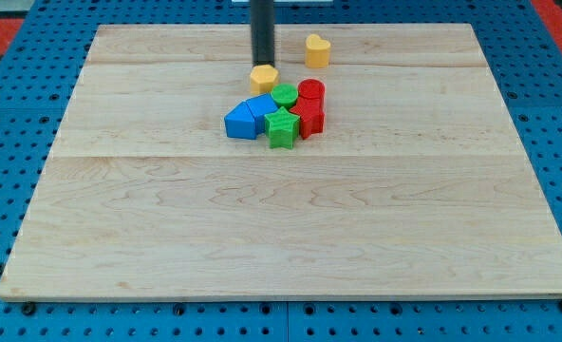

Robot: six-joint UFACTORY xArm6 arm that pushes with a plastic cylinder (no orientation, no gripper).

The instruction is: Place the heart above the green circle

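The yellow heart [317, 49] lies near the view's top, right of my rod. The green circle [284, 95] sits in a cluster below it, a little left. My tip [262, 65] stands just above a yellow hexagon block [264, 78], touching or nearly touching it. The heart is about 55 px to the right of my tip and apart from it.
The cluster also holds a blue block [242, 121] and another blue piece [261, 104], a green star [282, 128], a red cylinder [311, 92] and a red star [309, 119]. The wooden board [281, 218] ends in blue pegboard on all sides.
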